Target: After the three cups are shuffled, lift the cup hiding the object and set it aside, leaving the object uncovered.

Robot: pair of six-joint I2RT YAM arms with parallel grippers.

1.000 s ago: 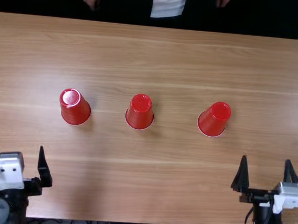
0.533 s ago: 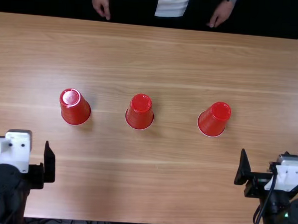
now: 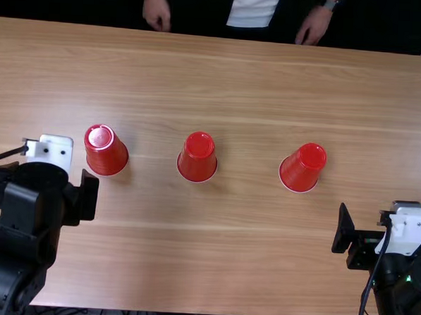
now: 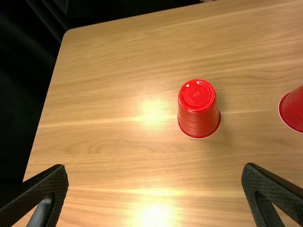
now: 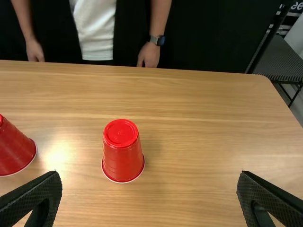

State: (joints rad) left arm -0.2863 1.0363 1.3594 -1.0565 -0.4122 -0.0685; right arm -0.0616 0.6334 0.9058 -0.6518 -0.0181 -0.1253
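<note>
While three red cups stand upside down in a row across the table (image 3: 221,80), neither gripper touches any of them. The left cup (image 3: 105,150) sits ahead of the left gripper (image 4: 154,169), a little to one side of the line between its two fingers, with bare wood between cup and fingertips. That gripper is spread wide and holds nothing. The left arm (image 3: 31,211) comes up from the near left corner, and its wrist appears to be raised above the table, just beside the left cup on its outer side. The middle cup (image 3: 197,157) stands apart from both arms. The right cup (image 3: 302,167), which looks slightly tilted from above, lies ahead of the right gripper (image 5: 147,176). This gripper is also wide open and empty. The right arm (image 3: 396,259) is raised above the table at the near right corner, well apart from its cup. Which cup hides the object cannot be told.
</note>
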